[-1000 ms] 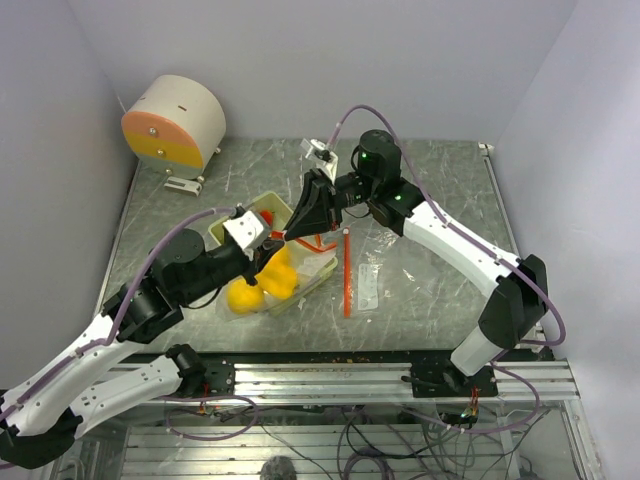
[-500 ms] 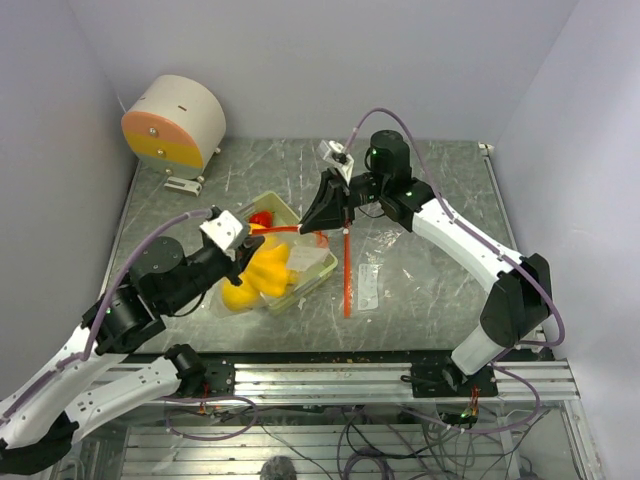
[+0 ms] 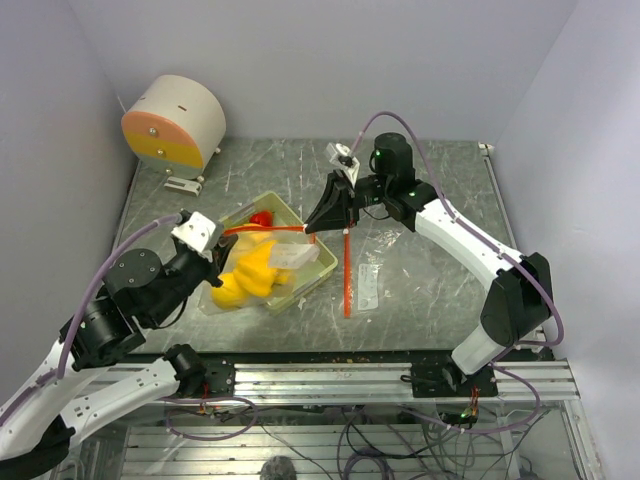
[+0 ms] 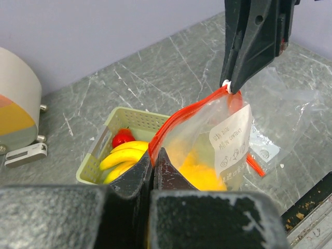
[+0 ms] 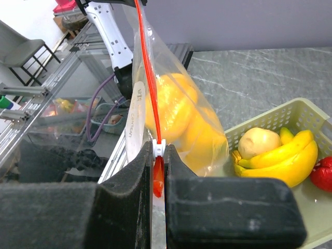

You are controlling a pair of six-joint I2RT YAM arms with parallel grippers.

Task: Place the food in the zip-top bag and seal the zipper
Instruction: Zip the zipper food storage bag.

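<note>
Top external view gives me the layout: the grey marbled tabletop carries the pale green tray, and above the tray hangs the zip-top bag, stretched between my two arms. The left gripper is closed tight on one end of the zipper. The right gripper is closed on the other end, just where a small white slider sits.

The bag is thin clear film, floppy, with no shape of its own. I judge it will sag under the yellow fruit inside it. The film looks slippery and would crumple between fingers, so the good place to hold is the red-orange strip, which is narrower and stiffer. The toys are probably hollow and light, but they are glossy and round, so they may roll to one corner and tilt the bag.

The tray is latticed plastic with stiff walls. In it lie bananas, a pale potato shape and the small red piece — all smooth and curved. I would take each one across its narrow middle, because a grip near the ends could slide off.
</note>
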